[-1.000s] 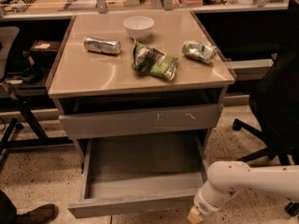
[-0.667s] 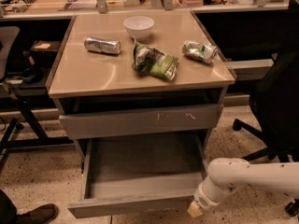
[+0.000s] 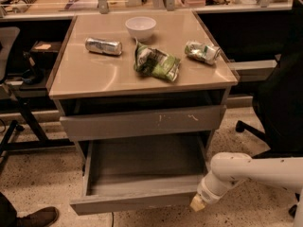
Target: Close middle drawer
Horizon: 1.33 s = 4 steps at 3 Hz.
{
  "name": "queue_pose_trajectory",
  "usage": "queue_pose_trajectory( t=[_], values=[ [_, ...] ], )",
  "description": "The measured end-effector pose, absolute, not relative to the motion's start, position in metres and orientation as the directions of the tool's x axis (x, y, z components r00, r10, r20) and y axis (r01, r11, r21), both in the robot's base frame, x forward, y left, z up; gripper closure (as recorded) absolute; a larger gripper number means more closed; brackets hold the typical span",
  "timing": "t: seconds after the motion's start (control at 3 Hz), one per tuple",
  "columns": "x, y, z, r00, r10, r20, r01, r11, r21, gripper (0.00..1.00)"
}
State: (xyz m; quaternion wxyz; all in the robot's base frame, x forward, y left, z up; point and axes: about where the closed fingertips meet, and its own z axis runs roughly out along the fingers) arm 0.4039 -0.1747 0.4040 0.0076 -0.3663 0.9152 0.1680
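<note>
Smooth pale tool (image 3: 196, 203) beside matt grey middle drawer (image 3: 132, 203)

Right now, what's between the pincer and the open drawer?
Nothing shows there: in the camera view, the pincer sits right beside the right front corner of the middle drawer.

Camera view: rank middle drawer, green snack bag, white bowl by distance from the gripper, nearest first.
1. The middle drawer, open, front corner beside the gripper at lower right.
2. The green snack bag, tabletop centre.
3. The white bowl, tabletop rear.

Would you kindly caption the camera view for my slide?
Middle drawer pulled open and bare, with the claw beside its front's right end.
</note>
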Motion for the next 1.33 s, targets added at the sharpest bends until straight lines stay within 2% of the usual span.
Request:
queue_pose_trajectory(
  t=[1.33],
  values=[
    [0.486,-0.154,0.425,-0.690,-0.697,-0.196,-0.722,0.648,0.241,1.00]
  ],
)
